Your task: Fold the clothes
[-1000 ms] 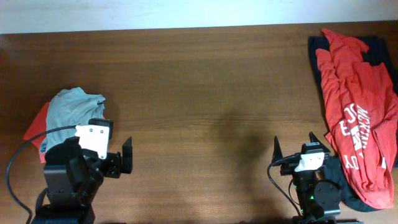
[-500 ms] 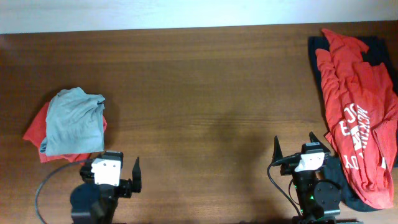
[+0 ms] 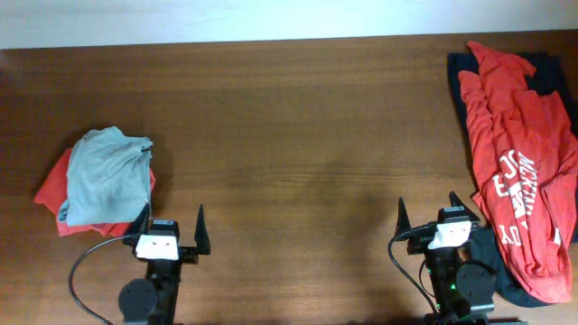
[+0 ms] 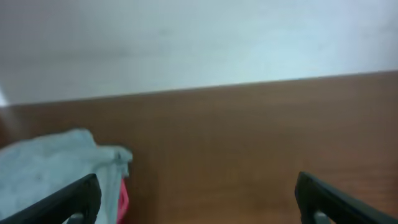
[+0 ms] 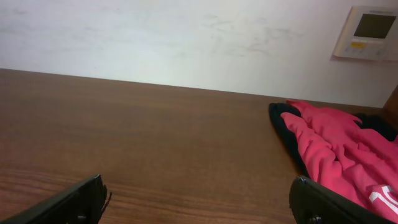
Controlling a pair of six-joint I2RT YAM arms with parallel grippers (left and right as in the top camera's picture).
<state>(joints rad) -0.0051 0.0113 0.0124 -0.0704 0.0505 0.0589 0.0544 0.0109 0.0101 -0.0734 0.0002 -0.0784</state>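
Observation:
A folded grey garment (image 3: 107,173) lies on a folded red one (image 3: 56,185) at the table's left; both show in the left wrist view (image 4: 43,171). An unfolded red shirt with white lettering (image 3: 519,153) lies over a dark garment (image 3: 547,68) at the right edge; the shirt shows in the right wrist view (image 5: 329,146). My left gripper (image 3: 172,233) is open and empty near the front edge, just right of the folded pile. My right gripper (image 3: 430,215) is open and empty at the front right, beside the red shirt.
The brown wooden table (image 3: 298,135) spreads between the two piles. A white wall runs behind the far edge, with a small wall panel (image 5: 371,32) in the right wrist view.
My left arm has drawn back from the folded pile to the front edge and turned to face the far side. The right arm has not moved.

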